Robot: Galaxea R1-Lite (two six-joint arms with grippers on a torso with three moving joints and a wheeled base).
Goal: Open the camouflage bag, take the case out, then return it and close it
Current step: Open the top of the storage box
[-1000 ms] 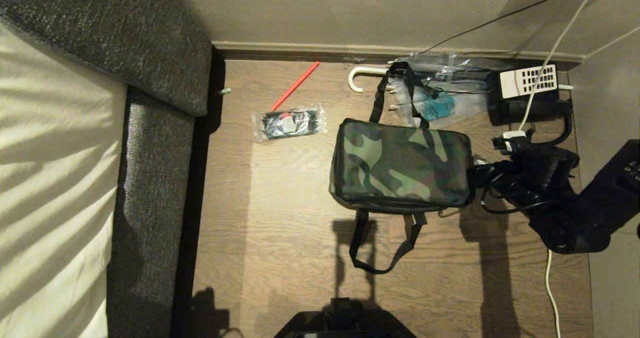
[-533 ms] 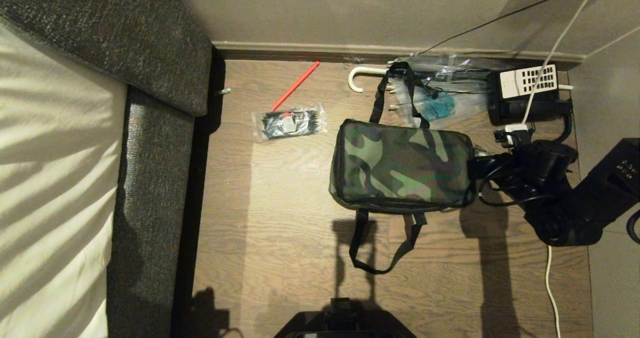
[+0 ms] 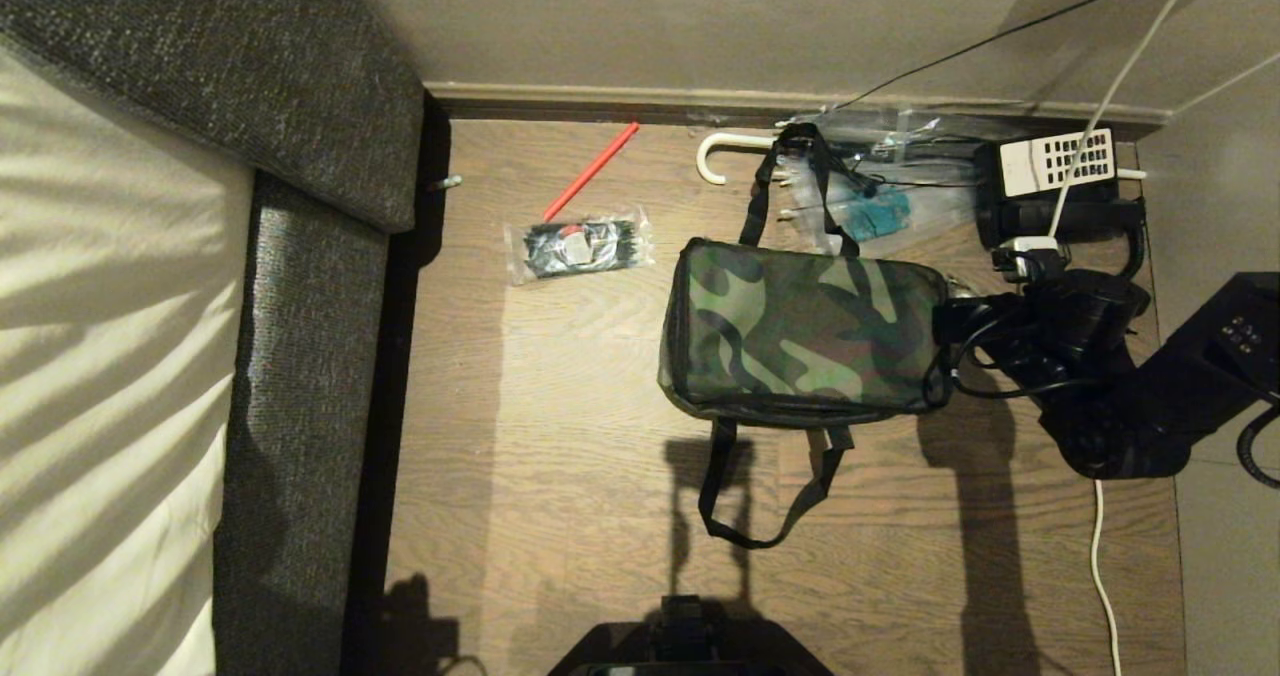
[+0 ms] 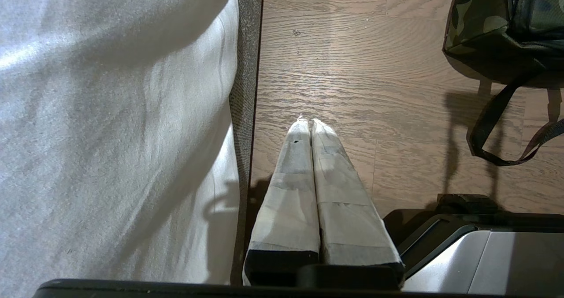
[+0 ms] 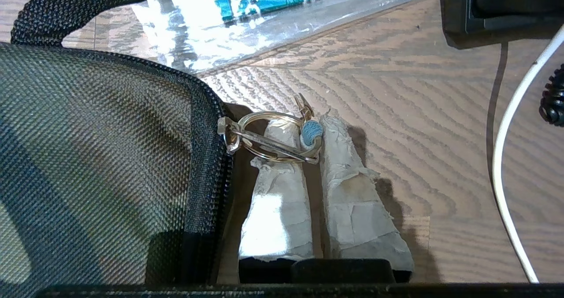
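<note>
- The bag [image 3: 800,328] lies flat and closed on the wood floor [image 3: 560,386], a little right of the head view's centre, one black strap [image 3: 745,501] looping toward 6 o'clock and another toward 12.
- The right hand [image 5: 308,135] sits at the bag's 3 o'clock end, touching its corner; from the head view the arm [image 3: 1120,386] reaches in from the right edge.
- Its taped fingers [image 5: 273,210] are pressed nearly together, pinching the metal zipper ring [image 5: 269,135] with a small blue bead, right beside the zipper's black teeth.
- The case is not visible.
- The left hand [image 4: 307,124] hangs well apart at the bag's 8 o'clock, over bare floor next to the bed [image 4: 110,135], its fingers pressed together on nothing.
- A clear packet [image 3: 578,246] lies at the bag's 10 o'clock, a red stick [image 3: 592,171] beyond it, and a black phone [image 3: 1055,191] at 2 o'clock.
</note>
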